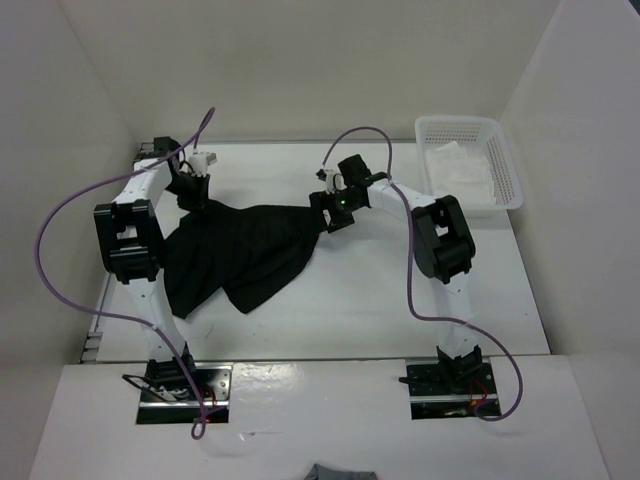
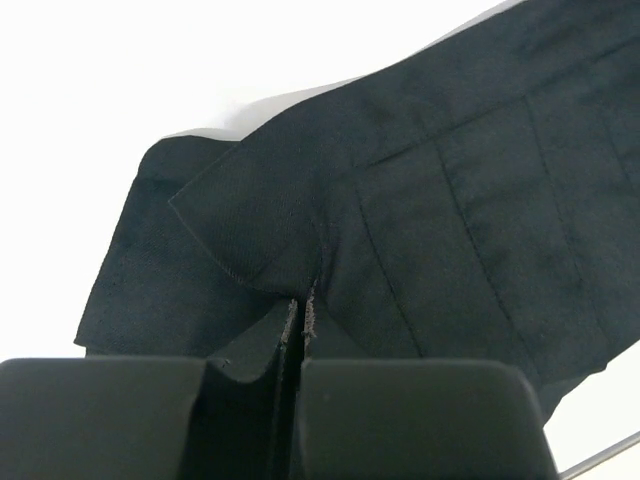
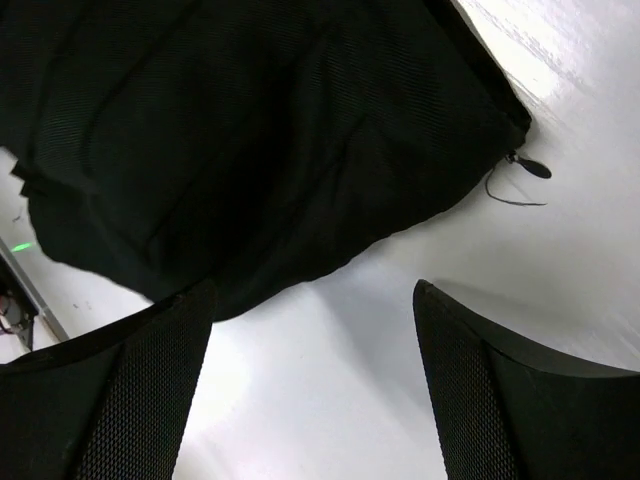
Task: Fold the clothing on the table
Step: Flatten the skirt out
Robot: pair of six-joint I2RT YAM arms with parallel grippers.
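The left hand (image 2: pixel 300 305) pinches a corner of the black pleated skirt (image 1: pixel 245 250), while the right hand (image 3: pixel 315 300), wide open beside its opposite edge, likely must grip there before folding.

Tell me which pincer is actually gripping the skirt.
The left pincer: its jaws are shut on a fold of the skirt. The right pincer stands open at the skirt's opposite edge, with nothing clamped between its jaws.

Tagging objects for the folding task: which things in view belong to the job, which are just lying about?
Job: skirt; table; left gripper, shut on the skirt; right gripper, open at its edge.
Lying about: basket; white cloth inside it.
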